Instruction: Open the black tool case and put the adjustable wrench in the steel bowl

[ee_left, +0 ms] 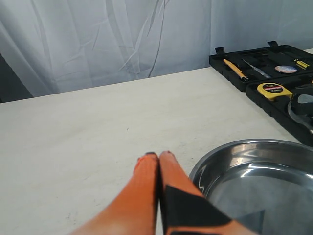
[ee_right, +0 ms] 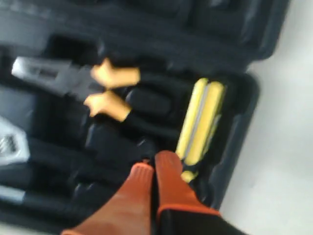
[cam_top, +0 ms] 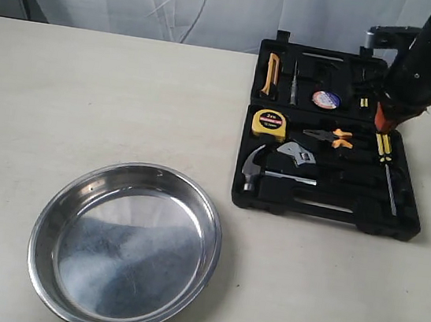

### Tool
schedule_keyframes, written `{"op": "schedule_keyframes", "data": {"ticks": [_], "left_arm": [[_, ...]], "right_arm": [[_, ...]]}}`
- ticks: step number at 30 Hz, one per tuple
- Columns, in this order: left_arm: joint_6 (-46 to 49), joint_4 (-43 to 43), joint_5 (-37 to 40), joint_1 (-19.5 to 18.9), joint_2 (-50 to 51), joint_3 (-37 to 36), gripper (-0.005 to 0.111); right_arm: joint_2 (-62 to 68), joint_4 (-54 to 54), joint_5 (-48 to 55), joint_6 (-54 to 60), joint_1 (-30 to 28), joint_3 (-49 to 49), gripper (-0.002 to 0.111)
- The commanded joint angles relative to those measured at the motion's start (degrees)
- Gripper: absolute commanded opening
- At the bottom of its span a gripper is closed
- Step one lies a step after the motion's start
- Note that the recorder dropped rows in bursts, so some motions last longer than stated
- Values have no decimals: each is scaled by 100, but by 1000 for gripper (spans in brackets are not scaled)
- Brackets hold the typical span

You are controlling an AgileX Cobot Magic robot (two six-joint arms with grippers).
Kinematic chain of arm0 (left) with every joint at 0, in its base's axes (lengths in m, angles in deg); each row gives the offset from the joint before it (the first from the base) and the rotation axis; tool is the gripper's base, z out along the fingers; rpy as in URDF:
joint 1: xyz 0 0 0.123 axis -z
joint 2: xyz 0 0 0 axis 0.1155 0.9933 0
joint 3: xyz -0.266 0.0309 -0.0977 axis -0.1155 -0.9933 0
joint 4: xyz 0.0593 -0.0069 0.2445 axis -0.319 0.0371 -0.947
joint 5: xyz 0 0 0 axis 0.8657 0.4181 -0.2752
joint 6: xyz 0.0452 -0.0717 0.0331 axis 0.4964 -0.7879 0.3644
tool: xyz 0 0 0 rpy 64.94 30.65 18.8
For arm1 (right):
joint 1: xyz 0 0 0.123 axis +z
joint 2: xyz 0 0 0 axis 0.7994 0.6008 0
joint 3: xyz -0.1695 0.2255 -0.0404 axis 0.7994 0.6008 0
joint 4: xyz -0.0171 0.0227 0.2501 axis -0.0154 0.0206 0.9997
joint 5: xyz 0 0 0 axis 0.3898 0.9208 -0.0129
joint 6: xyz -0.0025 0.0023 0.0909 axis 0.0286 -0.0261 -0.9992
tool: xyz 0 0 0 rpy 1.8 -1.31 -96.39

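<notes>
Both grippers: left gripper (ee_left: 159, 155) and right gripper (ee_right: 149, 164) alike, orange fingers pressed tip to tip, nothing between them.
left gripper: well left of the black tool case (cam_top: 323, 215), over the bare table (cam_top: 90, 89), tips near the bowl's rim.
steel bowl (cam_top: 124, 248): on the table, left of the case and nearer the front; close to the case's front left corner, not touching it; nothing in it.
black tool case: lid laid flat back, tools showing in both halves.
hammer (cam_top: 256, 166): front left of the case's near half.
adjustable wrench (cam_top: 299, 156): in its slot in the case's near half, silver head just right of the hammer's head, below the yellow tape measure (cam_top: 269, 121); black handle runs right. Nothing grips it.
pliers (cam_top: 326, 136): orange handles, middle of the near half.
right gripper: over the case's right side, tips just beside the yellow screwdriver handle (ee_right: 200, 117); well apart from the wrench; wrist picture blurred.
</notes>
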Motion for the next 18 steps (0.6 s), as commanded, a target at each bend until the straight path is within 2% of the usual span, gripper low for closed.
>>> {"op": "schedule_keyframes", "data": {"ticks": [1,9,10,11,12,13,14,16,18], "left_arm": [[-2,0,-30,39,-25,-28,0],[-2,0,-30,39,-25,-28,0],[-2,0,-30,39,-25,-28,0],[-2,0,-30,39,-25,-28,0],[-2,0,-30,39,-25,-28,0],[-2,0,-30,39,-25,-28,0],[-2,0,-30,39,-25,-28,0],[-2,0,-30,39,-25,-28,0],[-2,0,-30,39,-25,-28,0]], "right_arm": [[-34,781,533,835,184,-20,-1],[160,2355,495,2325,774,-30,-1],[165,2380,-568,2325,915,-30,-1],[165,2366,-1123,2325,956,-30,-1],[165,2366,-2444,2325,1034,-30,-1],[165,2366,-3097,2298,1056,-30,-1],[165,2366,-4172,2186,1076,-30,-1],[165,2248,-5085,2146,1065,-30,-1],[165,1980,-5274,2138,932,-30,-1]]}}
